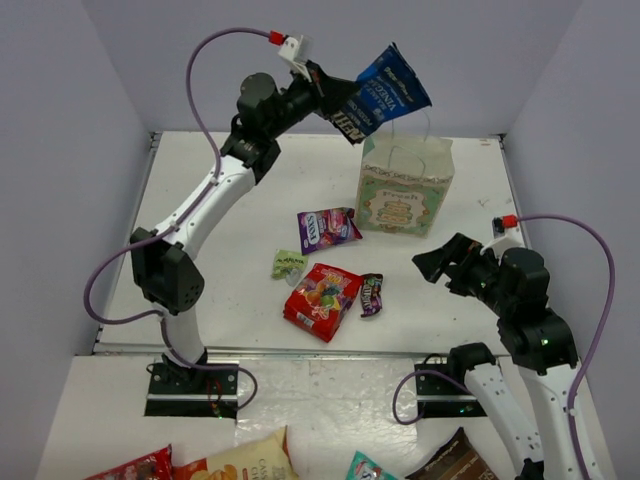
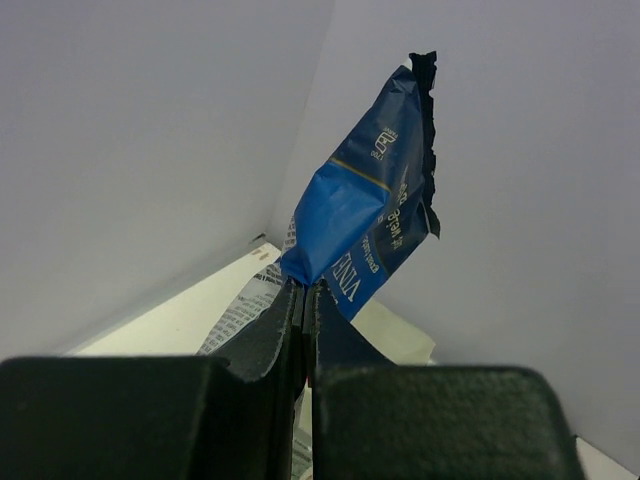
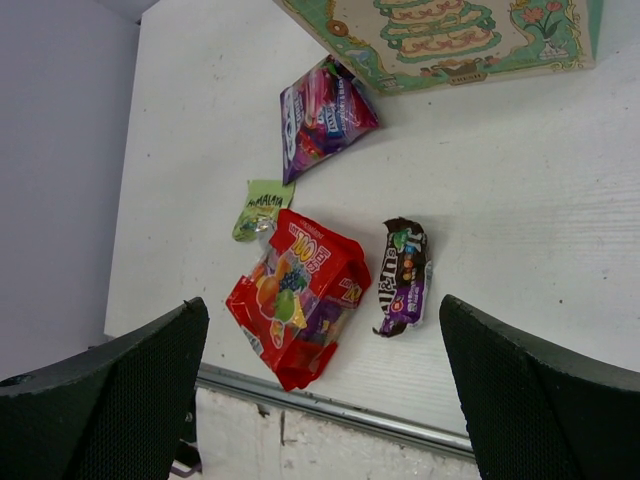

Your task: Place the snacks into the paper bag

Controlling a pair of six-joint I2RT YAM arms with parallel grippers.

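My left gripper (image 1: 335, 100) is shut on the left side of the blue chip bag (image 1: 385, 90) and holds it high in the air, just up and left of the paper bag's (image 1: 405, 190) open top. In the left wrist view the jaws (image 2: 305, 290) pinch the blue chip bag (image 2: 365, 215). On the table lie the purple candy pack (image 1: 328, 228), tiny green packet (image 1: 289, 264), red candy bag (image 1: 322, 300) and dark brown packet (image 1: 371, 294). My right gripper (image 1: 432, 262) is open and empty, right of them. The silver foil packet is out of view.
The right wrist view shows the paper bag (image 3: 450, 30), purple pack (image 3: 320, 115), green packet (image 3: 258, 208), red bag (image 3: 295, 300) and brown packet (image 3: 403, 275). A yellow-orange chip bag (image 1: 240, 462), teal packet (image 1: 368, 468) and dark pouch (image 1: 450, 462) lie on the near ledge.
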